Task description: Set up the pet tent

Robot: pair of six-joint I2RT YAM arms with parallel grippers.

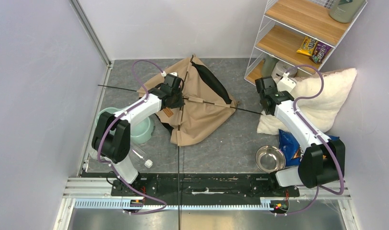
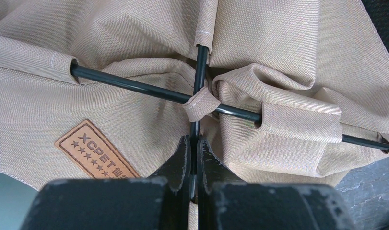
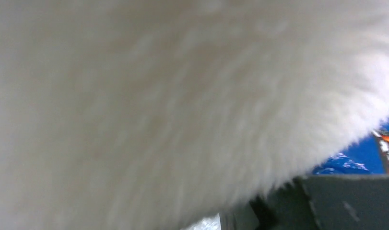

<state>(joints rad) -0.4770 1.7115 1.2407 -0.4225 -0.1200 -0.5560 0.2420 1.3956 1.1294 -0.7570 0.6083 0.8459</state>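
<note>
The pet tent (image 1: 202, 110) lies collapsed on the grey floor, tan fabric with a black panel. Two thin black poles cross over it, one (image 1: 245, 110) running left to right and one (image 1: 179, 158) running toward the near edge. My left gripper (image 1: 175, 100) sits over the crossing. In the left wrist view it (image 2: 194, 140) is shut on the upright pole (image 2: 200, 72), just below a fabric loop, with the brown label (image 2: 94, 151) to the left. My right gripper (image 1: 266, 106) is pressed against the fluffy white pillow (image 3: 159, 96), whose fur hides its jaws.
A green bowl (image 1: 144, 129) sits under the left arm. A steel bowl (image 1: 270, 158) and a blue bag (image 1: 290, 143) lie by the right arm's base. The wire shelf (image 1: 298, 38) with snack packs (image 1: 314, 48) stands at the back right. The pillow (image 1: 326, 96) leans at the right wall.
</note>
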